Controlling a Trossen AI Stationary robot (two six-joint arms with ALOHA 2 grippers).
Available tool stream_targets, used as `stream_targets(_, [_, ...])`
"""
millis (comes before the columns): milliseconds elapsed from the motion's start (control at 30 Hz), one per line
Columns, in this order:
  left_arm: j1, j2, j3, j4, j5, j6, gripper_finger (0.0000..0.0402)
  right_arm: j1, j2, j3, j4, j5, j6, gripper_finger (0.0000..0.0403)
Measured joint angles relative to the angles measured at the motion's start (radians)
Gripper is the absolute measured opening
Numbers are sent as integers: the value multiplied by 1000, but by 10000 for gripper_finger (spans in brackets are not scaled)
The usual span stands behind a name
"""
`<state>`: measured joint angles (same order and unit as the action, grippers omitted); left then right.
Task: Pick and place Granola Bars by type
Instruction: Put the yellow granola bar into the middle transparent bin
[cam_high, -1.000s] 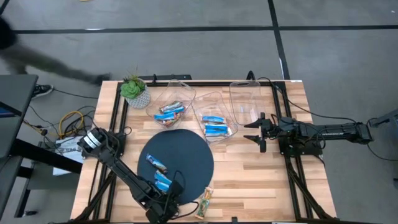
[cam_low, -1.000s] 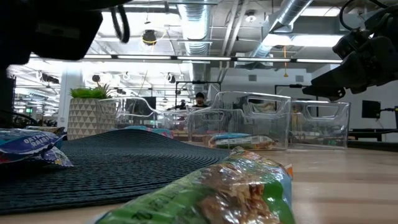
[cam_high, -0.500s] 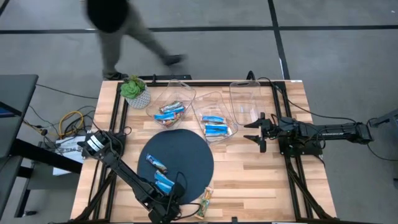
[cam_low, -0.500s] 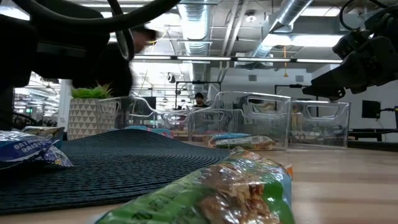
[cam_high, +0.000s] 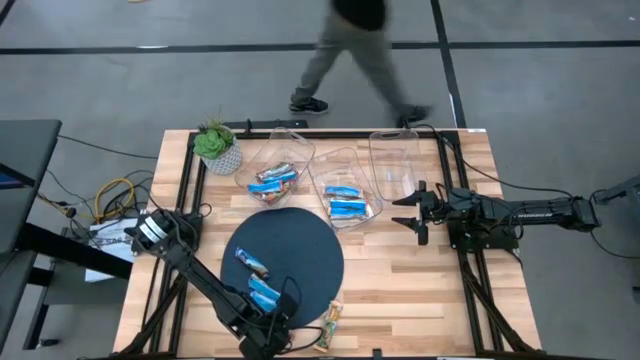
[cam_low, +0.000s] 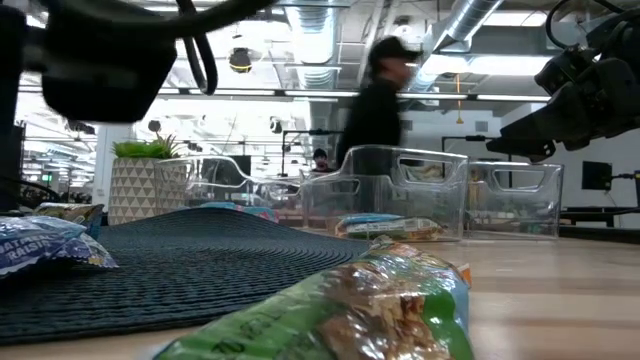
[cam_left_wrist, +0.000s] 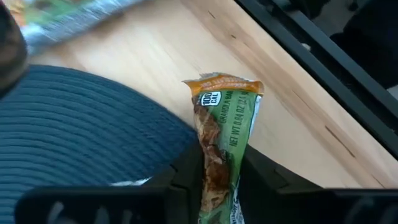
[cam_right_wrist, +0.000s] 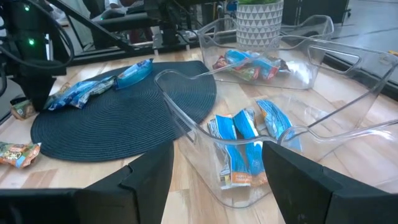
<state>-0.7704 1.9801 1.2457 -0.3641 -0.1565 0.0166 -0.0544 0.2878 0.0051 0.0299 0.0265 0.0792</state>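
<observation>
My left gripper (cam_high: 265, 335) is over the near edge of the dark round mat (cam_high: 300, 245), shut on a green and orange granola bar (cam_left_wrist: 221, 124). A second green bar (cam_high: 330, 325) lies flat on the wood to its right, close to the low camera (cam_low: 350, 300). Three blue bars (cam_high: 250, 262) (cam_high: 263, 293) lie on the mat. The far-left clear bin (cam_high: 275, 165) holds mixed bars, and the middle bin (cam_high: 345, 195) holds blue ones (cam_right_wrist: 239, 146). My right gripper (cam_high: 410, 212) waits open to the right of the bins. My left gripper pinches the green bar between its two fingers (cam_left_wrist: 186, 180), which lie on either long side of the wrapper's lower part (cam_left_wrist: 217, 177). The bar runs along the fingers, and its orange crimped end (cam_left_wrist: 224, 84) sticks out past them. Whether it is clear of the table I cannot tell.
A third clear bin (cam_high: 395, 160) at the far right looks to hold nothing. A potted plant (cam_high: 218, 148) stands at the far left corner. Black frame rails run along both table sides. A person (cam_high: 355, 50) walks on the floor beyond the far edge. Bare wood lies right of the mat.
A person has walked past the table's far side from left to right. My left wrist has shifted a little above the mat's near edge and the gripper has just shut on the bar. The right arm and the bars on the table have stayed put.
</observation>
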Motion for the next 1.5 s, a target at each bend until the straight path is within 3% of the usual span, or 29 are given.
stream_targets(333, [38, -119, 0, 6, -139, 7, 68, 0, 0, 0, 0, 0, 0, 240])
stream_targets(667, [168, -257, 0, 43, -299, 135, 68, 0, 0, 0, 0, 0, 0, 240])
stream_targets(1133, [464, -363, 0, 94, -304, 321, 68, 0, 0, 0, 0, 0, 0, 240])
stream_targets(1500, [739, -367, 0, 189, -297, 443, 68, 0, 0, 0, 0, 0, 0, 240])
